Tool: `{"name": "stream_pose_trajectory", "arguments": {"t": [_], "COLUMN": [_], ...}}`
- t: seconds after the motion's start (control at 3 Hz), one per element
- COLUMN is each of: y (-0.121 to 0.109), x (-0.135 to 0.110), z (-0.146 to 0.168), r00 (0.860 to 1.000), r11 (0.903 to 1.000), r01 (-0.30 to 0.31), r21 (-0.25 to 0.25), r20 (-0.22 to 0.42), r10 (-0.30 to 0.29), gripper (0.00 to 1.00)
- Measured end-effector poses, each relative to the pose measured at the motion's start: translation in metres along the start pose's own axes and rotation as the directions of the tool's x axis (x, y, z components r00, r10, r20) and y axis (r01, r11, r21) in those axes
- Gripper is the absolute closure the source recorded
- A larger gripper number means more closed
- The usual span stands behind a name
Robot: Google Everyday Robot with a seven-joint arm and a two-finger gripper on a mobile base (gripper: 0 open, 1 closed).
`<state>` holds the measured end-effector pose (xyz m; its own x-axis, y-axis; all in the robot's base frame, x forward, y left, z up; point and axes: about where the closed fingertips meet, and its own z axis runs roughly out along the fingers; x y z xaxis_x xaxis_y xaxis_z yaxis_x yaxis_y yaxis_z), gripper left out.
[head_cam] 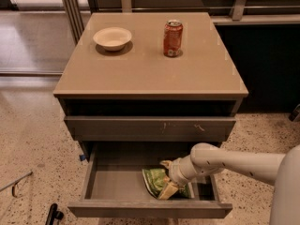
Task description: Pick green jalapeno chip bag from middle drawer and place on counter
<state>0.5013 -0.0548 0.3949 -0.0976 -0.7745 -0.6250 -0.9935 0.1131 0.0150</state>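
Observation:
The green jalapeno chip bag point(155, 180) lies on the floor of the open middle drawer point(117, 184), right of its middle. My gripper point(167, 178) reaches in from the right on a white arm and sits on the bag's right side, one finger above the bag and one at its lower edge. The bag's right part is hidden behind the gripper. The tan counter point(150, 64) tops the cabinet above.
A white bowl point(112, 37) stands at the counter's back left and a red soda can point(173, 38) at the back middle. A shut drawer front with pale scratch marks point(150, 128) is above the open drawer. Speckled floor surrounds the cabinet.

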Motion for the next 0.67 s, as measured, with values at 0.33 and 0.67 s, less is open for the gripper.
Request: {"name": "stream_pose_trajectory", "arguments": {"t": [0.33, 0.67], "y": [0.0066, 0.0066], "x": [0.0066, 0.0065], "z": [0.0113, 0.0114], "r00": [1.000, 1.000], "r11": [0.9996, 0.9996], "r01": [-0.005, -0.005], "r21": [-0.027, -0.028], "r20": [-0.010, -0.010], "r10": [0.005, 0.005], "gripper": [0.18, 0.37]}}
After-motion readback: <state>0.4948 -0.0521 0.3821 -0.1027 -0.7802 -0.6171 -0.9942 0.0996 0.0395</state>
